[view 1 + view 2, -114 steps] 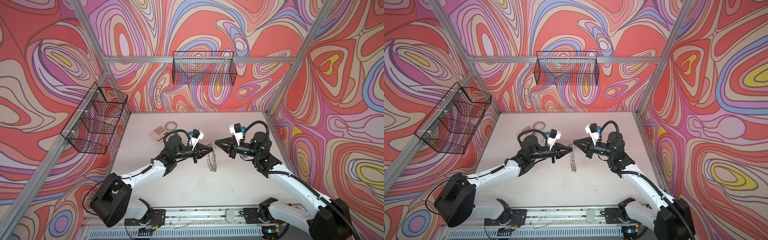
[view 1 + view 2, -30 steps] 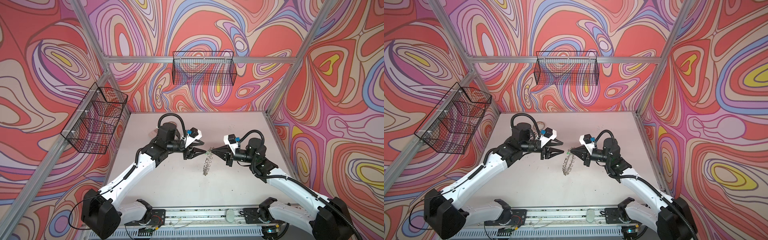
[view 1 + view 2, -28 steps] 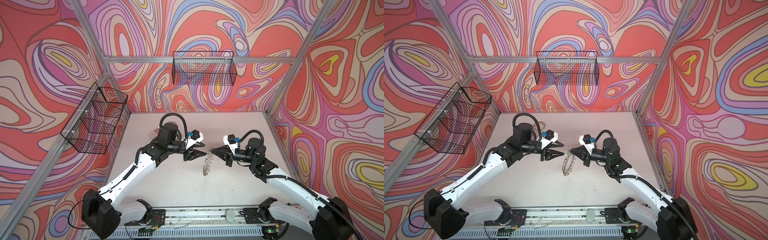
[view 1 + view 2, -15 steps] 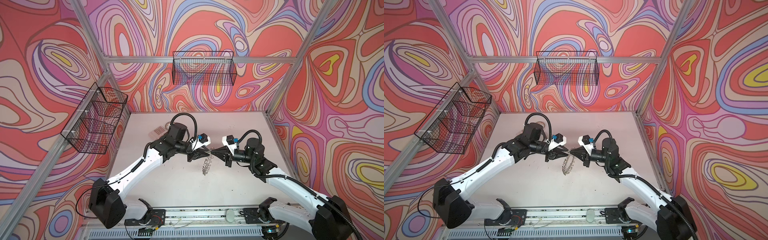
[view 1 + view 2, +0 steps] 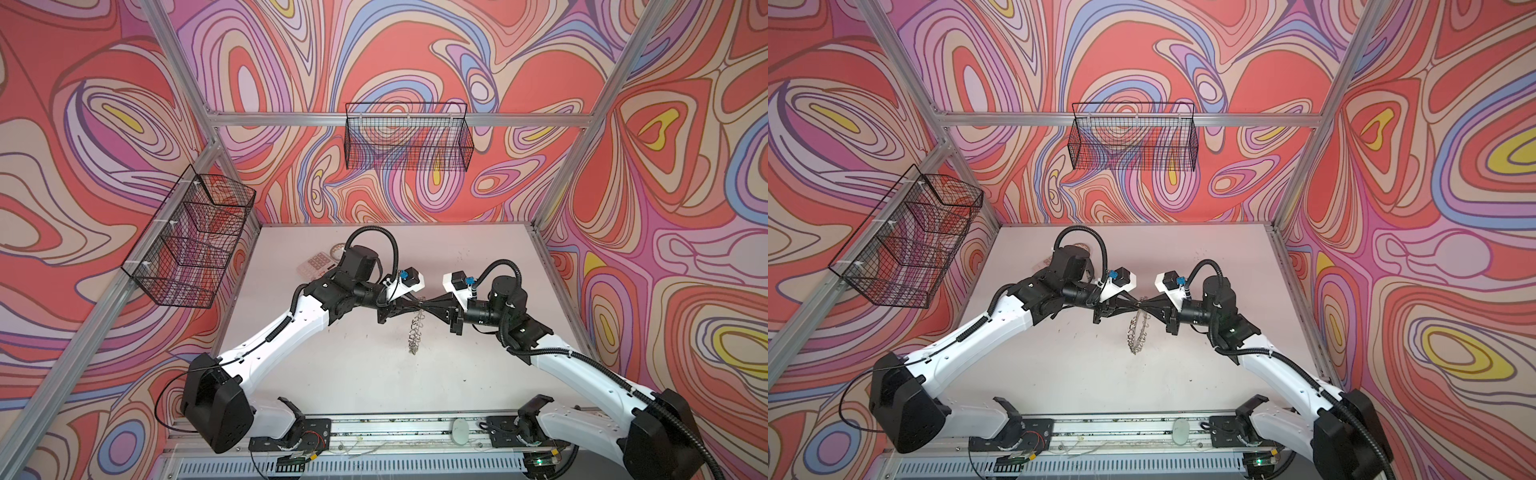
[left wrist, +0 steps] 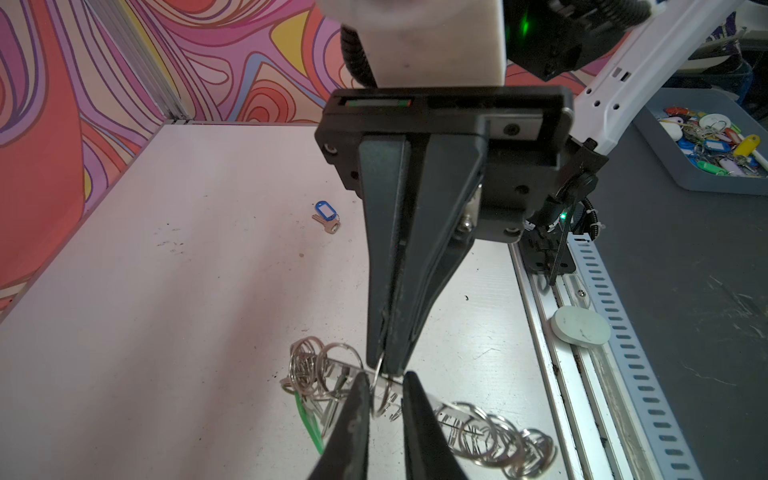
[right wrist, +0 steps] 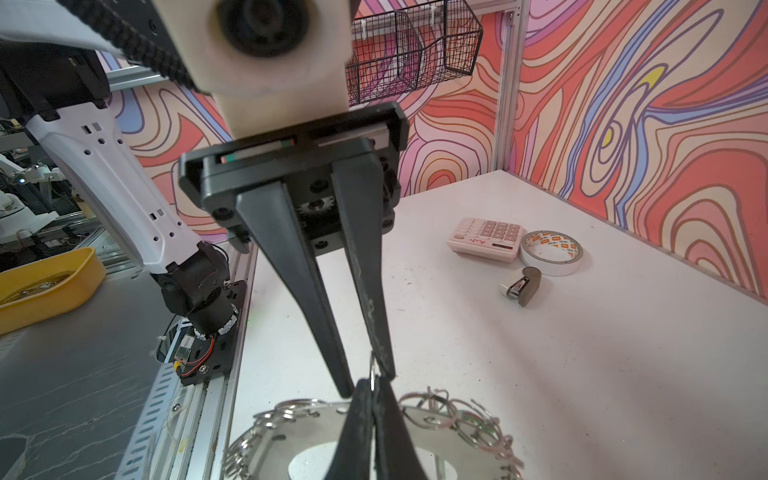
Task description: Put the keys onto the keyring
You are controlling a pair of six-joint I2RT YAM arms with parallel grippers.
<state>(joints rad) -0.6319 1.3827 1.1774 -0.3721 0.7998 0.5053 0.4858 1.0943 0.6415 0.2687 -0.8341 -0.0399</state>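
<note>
The keyring (image 5: 415,332) (image 5: 1138,332) is a grey metal disc fringed with wire loops, and it hangs edge-on above the table's middle. My right gripper (image 7: 372,381) (image 5: 430,306) is shut on one wire loop at its top. My left gripper (image 6: 385,378) (image 5: 1133,306) faces it tip to tip. Its jaws stand narrowly open on either side of that same loop. A green tag (image 6: 309,419) hangs from the keyring's loops. One of the keys (image 6: 326,216), with a blue tag, lies on the table beyond the right gripper.
A calculator (image 7: 486,239), a tape roll (image 7: 550,251) and a small clip-like object (image 7: 521,286) lie at the table's far left. Wire baskets hang on the back wall (image 5: 409,141) and left wall (image 5: 191,241). A grey tray (image 6: 665,166) of tagged keys sits outside the cell.
My left arm has swung right until its tips meet the right gripper's at the keyring's top loop, and its jaws have narrowed. The right gripper has kept its hold in place.
</note>
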